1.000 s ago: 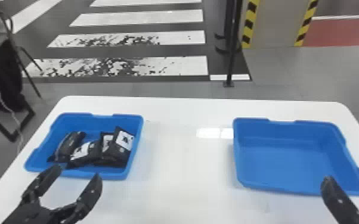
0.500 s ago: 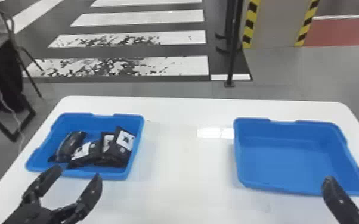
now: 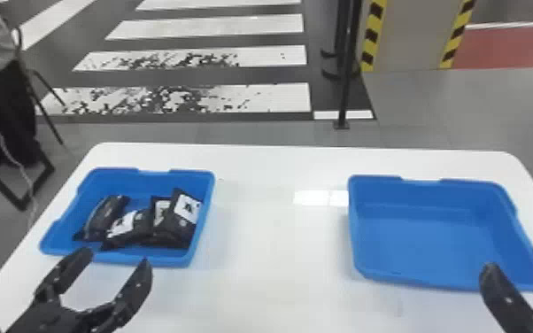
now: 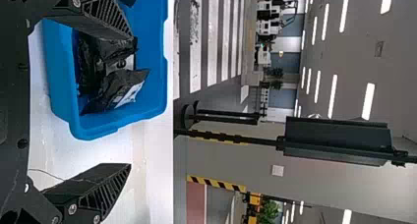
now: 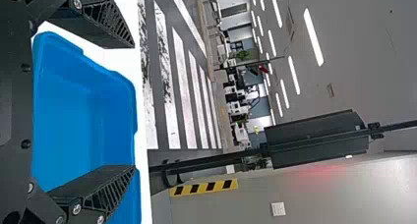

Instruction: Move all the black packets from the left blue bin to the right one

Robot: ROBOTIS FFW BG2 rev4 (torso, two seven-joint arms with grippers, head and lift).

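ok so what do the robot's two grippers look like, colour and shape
The left gripper and right gripper match: black, each with two wedge-shaped fingers that taper to the tip, slanting ribs along their sides, and round silvery screws near the joints.

White table, grey floor with white crossing stripes, black post, lit ceiling strips.

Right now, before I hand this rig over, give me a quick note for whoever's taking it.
Left gripper: open, holding nothing, by the near edge of the left blue bin.
Right gripper: open, holding nothing, at the near right part of the right blue bin.
Packets: at least four black packets, bunched together in the left blue bin.
Done: no packet seen in the right blue bin.
Left: move all of them across.
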